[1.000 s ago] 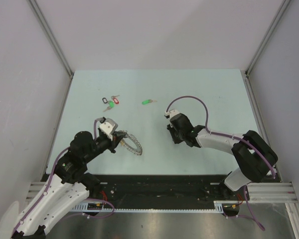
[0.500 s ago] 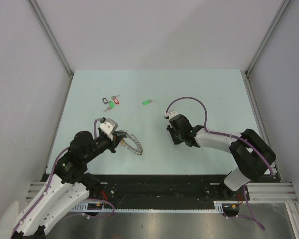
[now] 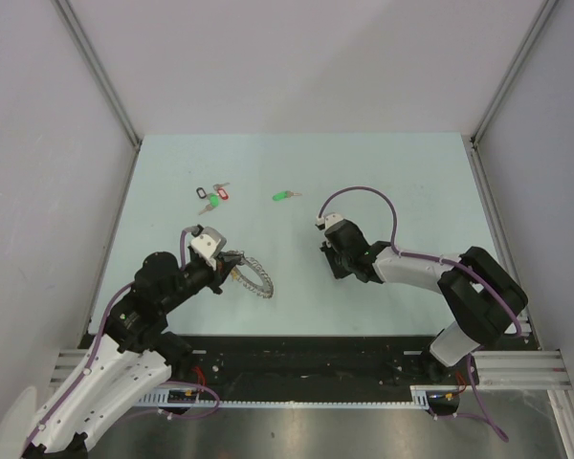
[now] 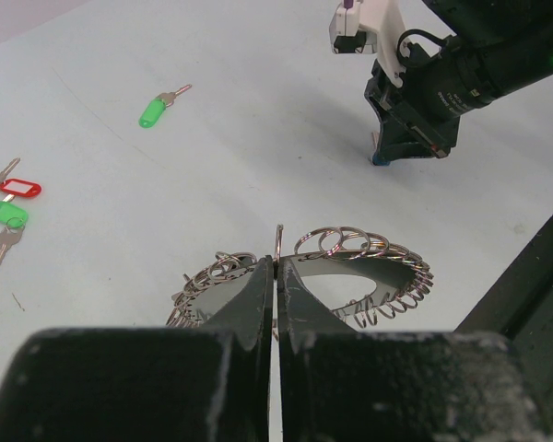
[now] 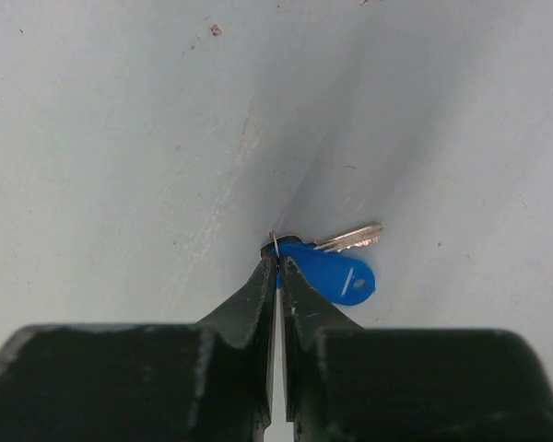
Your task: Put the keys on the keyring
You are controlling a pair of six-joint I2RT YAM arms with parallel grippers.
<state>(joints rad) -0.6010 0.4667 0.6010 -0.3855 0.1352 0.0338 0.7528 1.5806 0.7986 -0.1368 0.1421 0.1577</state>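
My left gripper (image 3: 231, 270) (image 4: 276, 262) is shut on the keyring (image 3: 254, 277) (image 4: 355, 247), a big grey ring of coiled wire held well above the table by one upright loop. My right gripper (image 3: 336, 272) (image 5: 276, 264) points down at the table, its jaws together on the small wire loop of the blue-tagged key (image 5: 335, 272), which lies flat with its silver blade to the right. The green-tagged key (image 3: 283, 196) (image 4: 153, 110) lies alone farther back, apart from both grippers.
A bunch of keys with black, red and green tags (image 3: 211, 197) (image 4: 7, 204) lies at the back left. The right arm's wrist (image 4: 415, 87) stands across from the keyring. Grey walls enclose the pale table (image 3: 411, 182); a black rail (image 3: 297, 359) runs along its near edge.
The right jaws have closed onto the blue-tagged key's loop. Both arms have hardly moved, and the left gripper still holds the keyring.
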